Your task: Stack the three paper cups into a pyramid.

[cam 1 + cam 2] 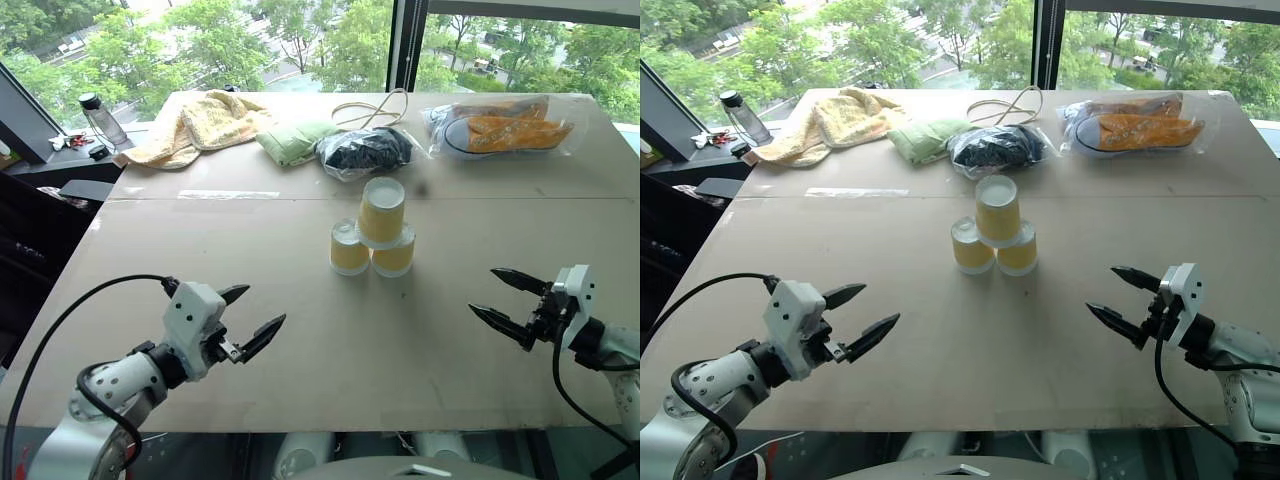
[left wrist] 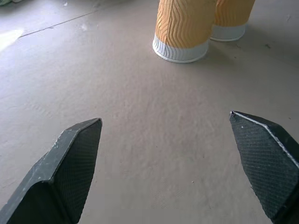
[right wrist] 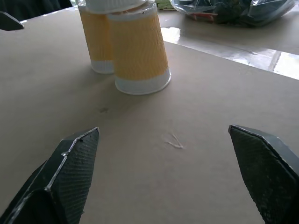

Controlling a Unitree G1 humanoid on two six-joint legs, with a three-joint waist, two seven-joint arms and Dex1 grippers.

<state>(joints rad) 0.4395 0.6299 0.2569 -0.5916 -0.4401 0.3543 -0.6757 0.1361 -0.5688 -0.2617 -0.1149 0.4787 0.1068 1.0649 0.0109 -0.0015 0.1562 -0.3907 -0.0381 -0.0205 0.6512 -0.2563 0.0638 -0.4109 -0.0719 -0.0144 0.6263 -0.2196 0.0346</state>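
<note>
the three paper cups (image 1: 375, 238) are standing stacked upside down, centred ahead btwn left gripper (image 1: 247, 320) & right gripper (image 1: 507, 300), both gaping empty, about equally near.

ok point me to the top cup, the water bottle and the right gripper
top cup (image 1: 381, 212), left eye view, on its yellow side wall
water bottle (image 1: 103, 122), left eye view, on its clear body
right gripper (image 1: 507, 298), left eye view, midway between its open fingertips

Upper-floor lab: cardboard-covered table (image 1: 150, 300), treetop windows (image 1: 300, 40).

Cup pyramid (image 1: 374, 238) on cluttered table (image 1: 300, 340)
</note>
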